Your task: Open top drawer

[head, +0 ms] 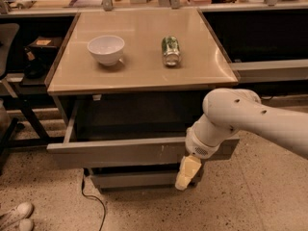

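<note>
Under the table (139, 73), the top drawer (120, 153) stands pulled well out, our hand (187, 173) at its front's lower edge, likely for pulling; it is open, not gripping.

Warm overhead light, gripper (185, 177) below shadowed top drawer (120, 152)

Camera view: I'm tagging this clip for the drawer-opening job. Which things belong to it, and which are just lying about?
Belongs to the job: top drawer, standing open; gripper, low in front of the drawer's right end.

Just lying about: bowl and can on the table; lower drawer; cable and shoes on the floor.
</note>
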### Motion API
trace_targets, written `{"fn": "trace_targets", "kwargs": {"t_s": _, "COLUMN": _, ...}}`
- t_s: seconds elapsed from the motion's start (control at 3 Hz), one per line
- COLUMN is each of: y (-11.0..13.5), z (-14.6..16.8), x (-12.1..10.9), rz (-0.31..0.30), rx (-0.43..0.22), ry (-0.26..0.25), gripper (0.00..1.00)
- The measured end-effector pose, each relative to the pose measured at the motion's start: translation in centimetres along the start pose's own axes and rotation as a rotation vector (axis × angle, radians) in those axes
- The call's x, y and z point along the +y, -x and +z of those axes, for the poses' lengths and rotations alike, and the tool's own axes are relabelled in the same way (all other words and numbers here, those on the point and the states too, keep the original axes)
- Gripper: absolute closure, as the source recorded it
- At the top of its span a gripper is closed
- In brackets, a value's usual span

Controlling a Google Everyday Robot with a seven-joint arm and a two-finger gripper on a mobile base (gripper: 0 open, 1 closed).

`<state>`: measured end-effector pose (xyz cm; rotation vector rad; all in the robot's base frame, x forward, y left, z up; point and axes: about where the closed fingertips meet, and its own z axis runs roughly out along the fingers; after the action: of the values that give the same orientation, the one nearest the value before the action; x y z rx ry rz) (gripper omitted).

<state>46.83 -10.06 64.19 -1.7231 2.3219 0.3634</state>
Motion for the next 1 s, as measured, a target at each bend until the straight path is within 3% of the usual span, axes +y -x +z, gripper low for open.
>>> {"fn": "trace_targets", "kwargs": {"t_s": 0.33, "y": -1.1, "z": -0.8, "x": 1.0, "rz": 0.014, "rx": 0.014, "ry": 0.015, "gripper": 0.0}}
{"fn": "trace_targets", "kwargs": {"t_s": 0.67, "y": -4.4, "z": -3.9, "x": 4.5, "rz": 0.053, "rx": 0.04, "ry": 0.039, "gripper": 0.0}}
{"fn": "trace_targets", "kwargs": {"t_s": 1.0, "y": -9.4, "z": -8.4, "x": 10.5, "rz": 0.121, "rx": 0.077, "ry": 0.078, "gripper": 0.0}}
